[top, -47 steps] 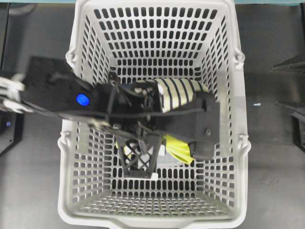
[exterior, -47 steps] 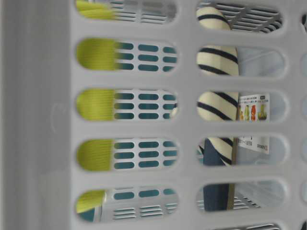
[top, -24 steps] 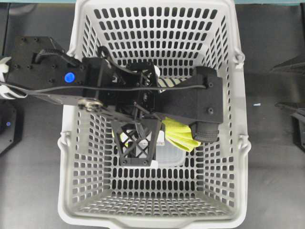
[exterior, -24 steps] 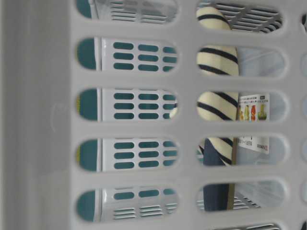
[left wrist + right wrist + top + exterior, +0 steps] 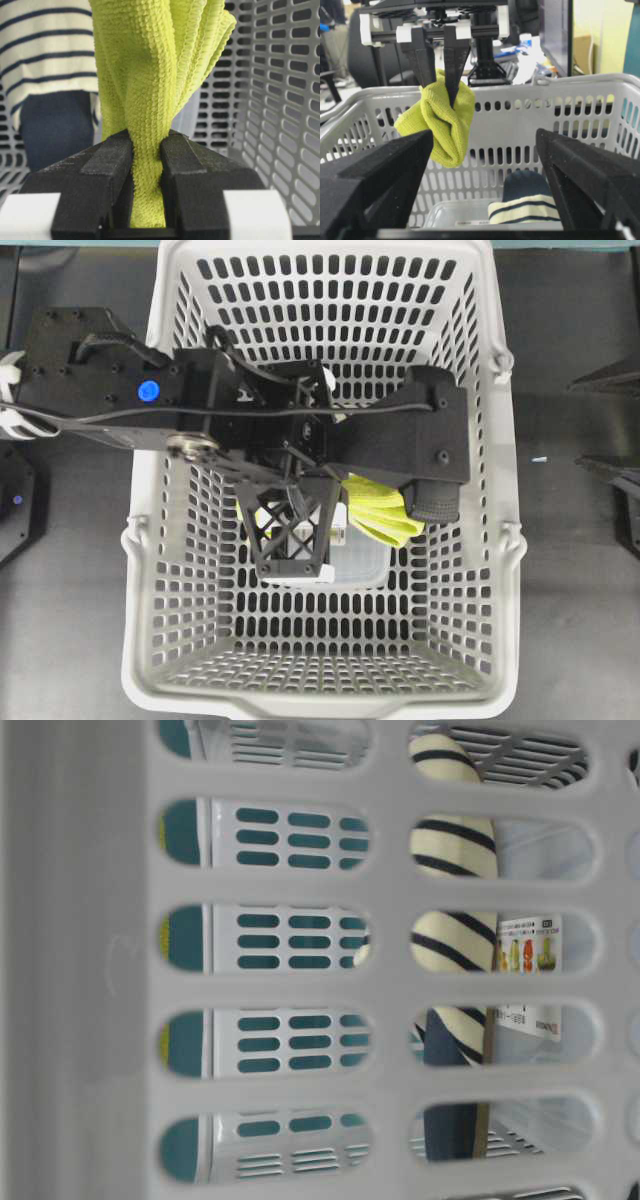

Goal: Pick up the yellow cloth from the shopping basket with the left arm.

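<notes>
The yellow cloth [image 5: 382,512] hangs bunched from my left gripper [image 5: 345,492], which is shut on it over the middle of the shopping basket [image 5: 500,570]. In the left wrist view both black fingers [image 5: 107,165] pinch the cloth [image 5: 150,75]. In the right wrist view the cloth [image 5: 445,120] dangles from the left gripper [image 5: 440,75] at about the height of the basket rim [image 5: 570,82], off the floor. My right gripper [image 5: 480,200] is open and empty outside the basket, at the overhead view's right edge [image 5: 585,423].
A cream slipper with navy stripes [image 5: 530,205] lies on the basket floor, also seen from the left wrist [image 5: 45,50] and table level [image 5: 450,940]. A clear plastic container [image 5: 350,562] lies under the cloth. The left arm [image 5: 148,392] spans the basket's left wall.
The left arm has risen with the cloth; the cloth has almost left the table-level view and now hangs higher. The slipper has not moved.
</notes>
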Available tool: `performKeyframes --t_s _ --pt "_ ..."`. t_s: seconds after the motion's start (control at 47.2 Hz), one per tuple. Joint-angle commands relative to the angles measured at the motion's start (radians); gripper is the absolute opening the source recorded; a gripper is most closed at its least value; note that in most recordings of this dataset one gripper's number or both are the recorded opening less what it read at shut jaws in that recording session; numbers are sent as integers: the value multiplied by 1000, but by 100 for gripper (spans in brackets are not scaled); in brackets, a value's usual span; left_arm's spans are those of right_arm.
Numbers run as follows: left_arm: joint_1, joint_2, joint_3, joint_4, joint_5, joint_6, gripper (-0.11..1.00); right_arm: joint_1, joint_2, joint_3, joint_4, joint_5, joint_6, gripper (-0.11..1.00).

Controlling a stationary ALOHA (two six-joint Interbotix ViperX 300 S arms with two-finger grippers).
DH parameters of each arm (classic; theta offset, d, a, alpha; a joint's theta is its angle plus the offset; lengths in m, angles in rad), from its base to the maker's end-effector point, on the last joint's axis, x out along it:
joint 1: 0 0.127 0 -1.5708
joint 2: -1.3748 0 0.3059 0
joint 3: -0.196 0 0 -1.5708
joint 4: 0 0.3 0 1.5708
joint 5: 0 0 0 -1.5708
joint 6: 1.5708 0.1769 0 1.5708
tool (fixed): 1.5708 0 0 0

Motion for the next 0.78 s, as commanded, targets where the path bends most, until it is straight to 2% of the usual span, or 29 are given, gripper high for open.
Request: performKeyframes --t_s 0.0,0.762 --pt "3 -20 -23 3 -5 -3 12 -2 6 -6 5 -5 0 79" --pt "6 -17 -32 3 -5 -17 12 -2 6 0 5 -11 0 79"
